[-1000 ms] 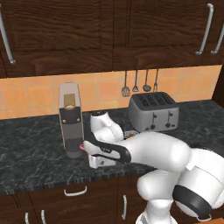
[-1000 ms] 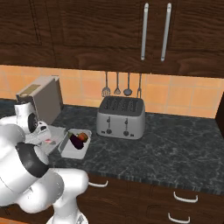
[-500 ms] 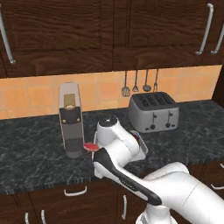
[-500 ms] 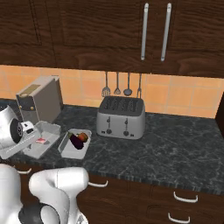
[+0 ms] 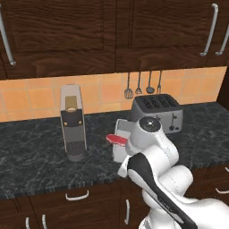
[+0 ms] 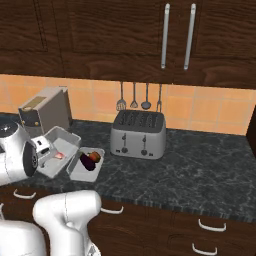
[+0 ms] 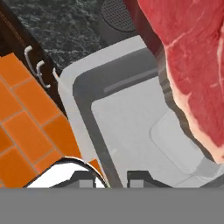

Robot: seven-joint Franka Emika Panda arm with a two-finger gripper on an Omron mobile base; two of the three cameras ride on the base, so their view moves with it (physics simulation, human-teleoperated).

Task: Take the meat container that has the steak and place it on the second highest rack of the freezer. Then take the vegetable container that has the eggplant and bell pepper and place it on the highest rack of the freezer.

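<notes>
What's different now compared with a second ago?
The gripper has closed on the rim of the meat container and lifted it off the counter, tipping it so the steak slides toward its edge. The arm has swung round with it. The vegetable container, toaster and coffee machine stayed put.

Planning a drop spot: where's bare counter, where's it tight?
Bare: the counter right of the toaster, and the stretch left of the coffee machine. Tight: between those two, where the vegetable tray sits and the gripper holds the meat tray above the counter.
</notes>
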